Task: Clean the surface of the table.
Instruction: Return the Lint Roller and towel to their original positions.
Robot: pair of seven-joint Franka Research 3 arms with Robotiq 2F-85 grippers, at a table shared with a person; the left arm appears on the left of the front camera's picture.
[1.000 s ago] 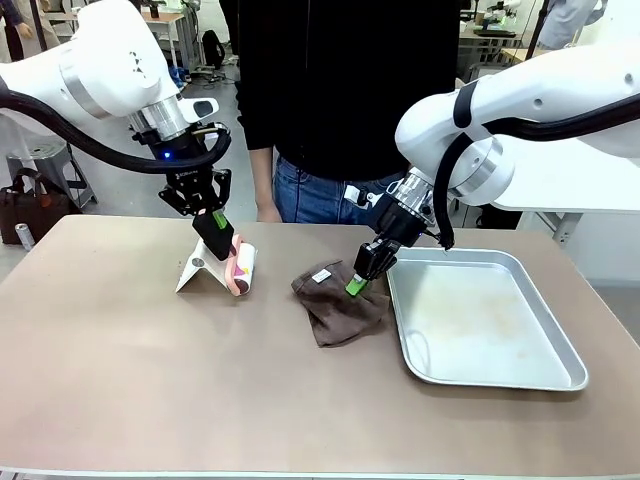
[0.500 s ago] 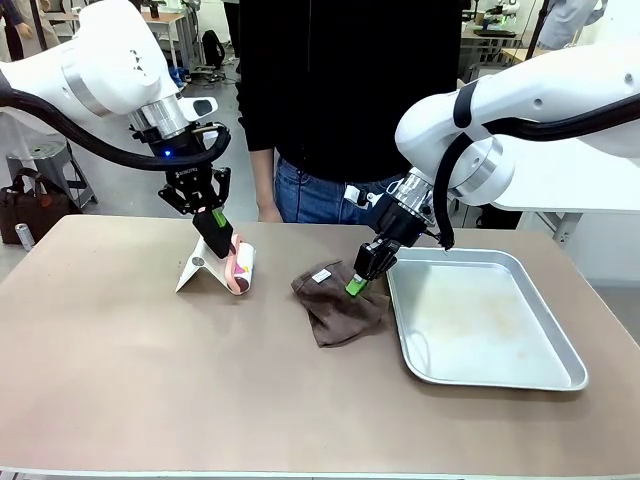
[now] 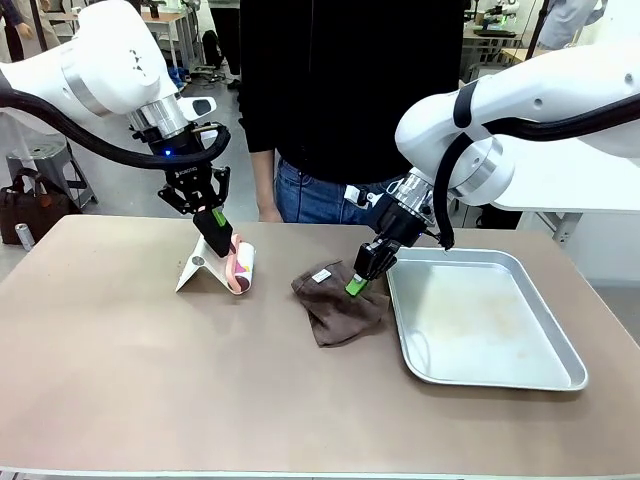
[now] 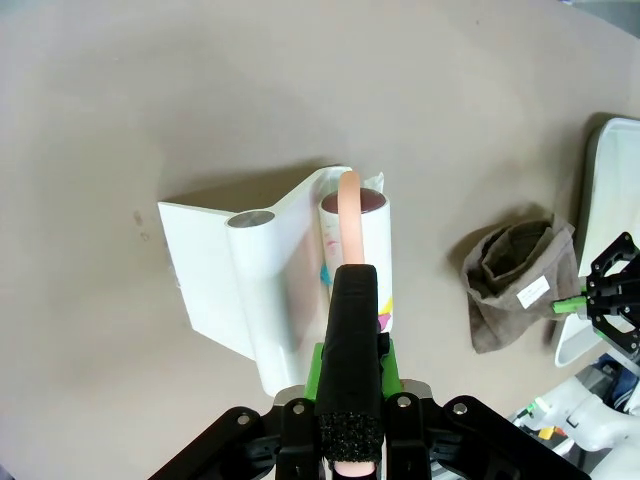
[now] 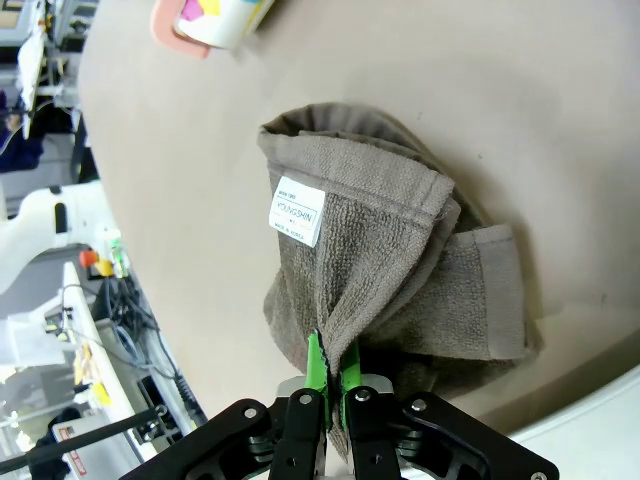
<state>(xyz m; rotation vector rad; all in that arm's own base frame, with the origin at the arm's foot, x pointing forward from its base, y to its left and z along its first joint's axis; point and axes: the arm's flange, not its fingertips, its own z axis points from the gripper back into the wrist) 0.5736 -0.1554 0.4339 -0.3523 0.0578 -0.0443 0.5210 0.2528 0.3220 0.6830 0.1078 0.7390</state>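
- Front view: my right fingers [image 3: 356, 286] are pinched shut on the brown towel [image 3: 335, 305]; the worktop [image 3: 150, 380] lies directly beneath.
- Left wrist view: my left fingers [image 4: 349, 330] are clamped on the lint roller's handle [image 4: 349, 205], its long axis pointing away.
- Right wrist view: the towel bunches just ahead of my fingers.

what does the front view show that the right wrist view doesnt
Front view alone: the person at the far side, the metal tray's full inside, the white stand, and the left end effector shut on the lint roller's black handle.

Right wrist view alone: the print on the towel's label.

Both: the brown towel pinched by the right end effector, on the table.
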